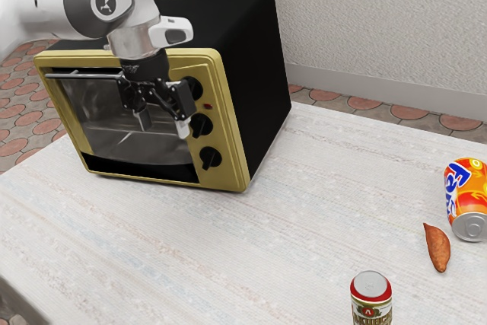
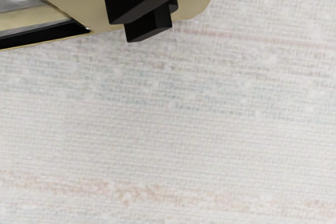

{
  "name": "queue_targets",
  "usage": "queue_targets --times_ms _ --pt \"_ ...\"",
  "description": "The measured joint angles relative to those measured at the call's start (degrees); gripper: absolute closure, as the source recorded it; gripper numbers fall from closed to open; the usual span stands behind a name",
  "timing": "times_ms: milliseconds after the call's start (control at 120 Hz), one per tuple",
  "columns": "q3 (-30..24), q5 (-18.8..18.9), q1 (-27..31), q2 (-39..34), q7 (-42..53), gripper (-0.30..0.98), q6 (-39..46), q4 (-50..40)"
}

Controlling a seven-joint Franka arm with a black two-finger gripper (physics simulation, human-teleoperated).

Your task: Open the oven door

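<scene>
The glass door (image 1: 114, 123) stands closed across the front of a gold-framed black oven (image 1: 262, 58), its bar handle (image 1: 80, 76) along the top. Before the oven's front, the robot's gripper (image 1: 163, 125) hangs with fingers parted and empty, near three black knobs (image 1: 210, 157) beside the door. Well apart from the oven, toward the exterior view's right, an orange can (image 1: 466, 192) lies near a sweet potato (image 1: 437, 249) and an upright red-topped can (image 1: 371, 302).

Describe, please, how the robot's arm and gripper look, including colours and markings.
The arm is smooth and white, with a dark grey, rounded joint cover bearing a white badge and dark emblem. Below is a silvery wrist section. The two-finger gripper is black, with paler fingertips.
</scene>
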Motion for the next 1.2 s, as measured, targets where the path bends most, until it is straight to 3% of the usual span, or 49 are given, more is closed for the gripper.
queue_targets --times_ms 150,208,258,342,425,542,733,850,908,1200 --pt "0.0 0.03 -0.05 -0.44 0.32 0.0 -0.11 0.28" --pt "0.18 0.41 -0.62 -8.31 1.29 0.0 -0.03 1.44" --pt "0.42 2.03 -1.18 -16.51 6.17 0.0 -0.57 1.46" --pt "2.25 8.46 -0.64 -21.23 15.65 0.0 -4.26 0.59" --pt "6.86 11.83 -1.13 -29.82 25.39 0.0 -1.32 -15.11" --pt "17.87 14.09 -7.29 -38.62 39.13 0.0 8.92 -32.51" --pt "26.34 13.65 -15.05 -38.0 58.56 0.0 21.77 -34.86" --pt "37.25 12.55 -29.26 -37.27 68.67 0.0 26.09 -31.14" --pt "39.87 12.5 -33.15 -37.18 73.07 0.0 27.25 -30.44" --pt "41.52 13.92 -34.7 -36.9 89.33 0.0 27.94 -29.83"
